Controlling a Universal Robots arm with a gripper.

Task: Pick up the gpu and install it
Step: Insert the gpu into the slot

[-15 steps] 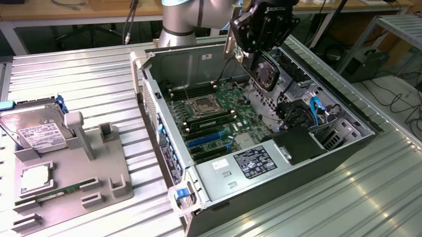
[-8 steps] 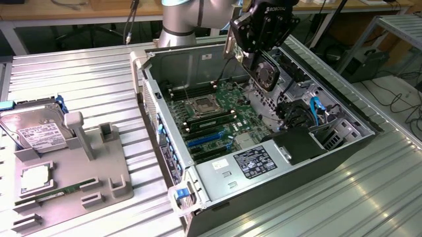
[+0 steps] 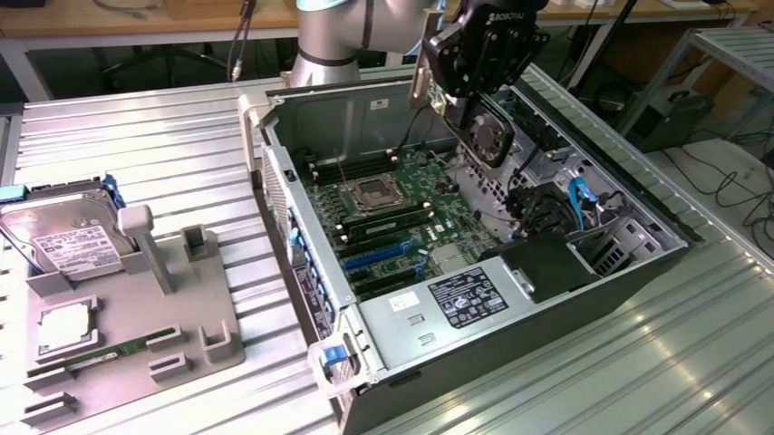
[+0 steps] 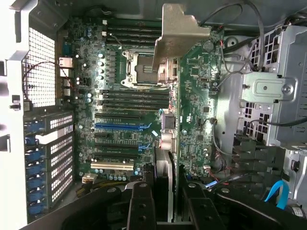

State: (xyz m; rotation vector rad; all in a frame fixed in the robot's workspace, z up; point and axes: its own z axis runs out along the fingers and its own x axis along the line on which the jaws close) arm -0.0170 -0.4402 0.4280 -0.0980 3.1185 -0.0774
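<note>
You have the open dark grey metal computer case [image 3: 351, 118] lying on its side on the ribbed aluminium table [image 3: 145, 127], filling the middle of the exterior view. Inside it sit a green motherboard [image 3: 466, 231] with a square silver processor socket [image 3: 366, 192] near its centre, a grey boxed power supply [image 3: 466, 299] towards the lower edge whose black-and-white label is too small for you to read, and blue cables [image 3: 578, 195] on the right. In the upper middle of the frame the black gripper [image 3: 474, 95], marked ROBOTIQ in white, hangs over the case. Its jaws are closed on the gpu [image 3: 488, 131], a thin black card with one round fan and a silver metal bracket, held tilted above the motherboard and clear of it. In the wrist view the two black fingers [image 4: 139, 206] flank the card's edge. At the lower left you have a flat grey plastic tray [image 3: 181, 317] with raised holders, carrying a silver hard drive [image 3: 67, 240] with an unreadable white label, a square silver processor chip [image 3: 63, 328] and a narrow green memory stick [image 3: 103, 355].
</note>
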